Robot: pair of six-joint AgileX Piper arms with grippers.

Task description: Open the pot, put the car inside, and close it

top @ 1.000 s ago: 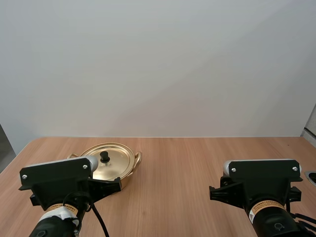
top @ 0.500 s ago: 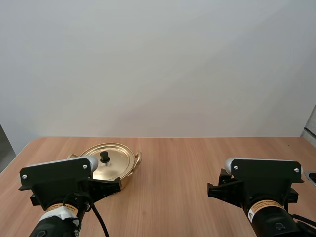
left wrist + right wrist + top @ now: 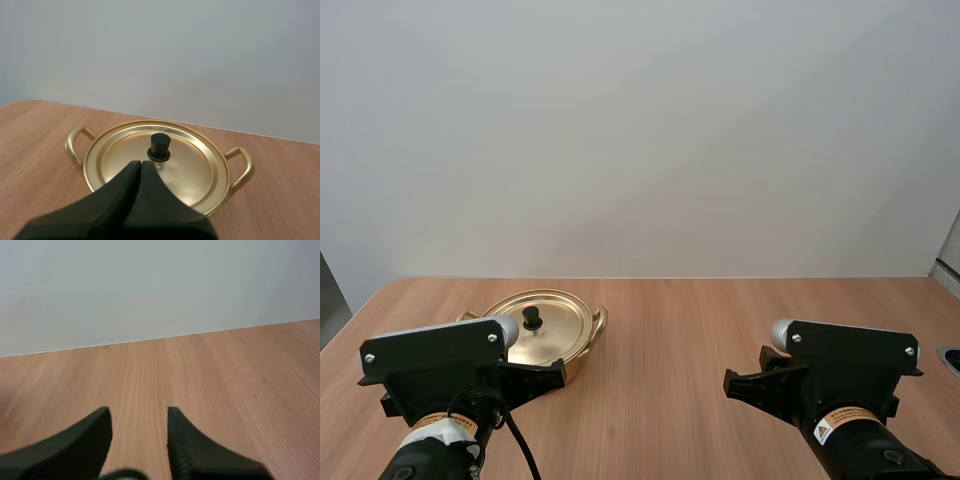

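In the high view the left arm's housing (image 3: 435, 365) covers the near side of the gold pot (image 3: 555, 320). A dark thing (image 3: 950, 358) at the right edge of the worktop (image 3: 670, 340) is cut off and cannot be identified. The pot stands on the worktop's left part with its lid (image 3: 190, 165) on and the black knob (image 3: 160, 147) upright at the centre. The left end effector (image 3: 141, 164) is pressed together into one dark wedge and holds nothing. Its tip is just before the knob, over the lid's near rim; whether it touches the lid cannot be told. The right end effector (image 3: 137, 412) is spread, its ribbed fingers (image 3: 190, 450) apart over bare worktop, gripping nothing.
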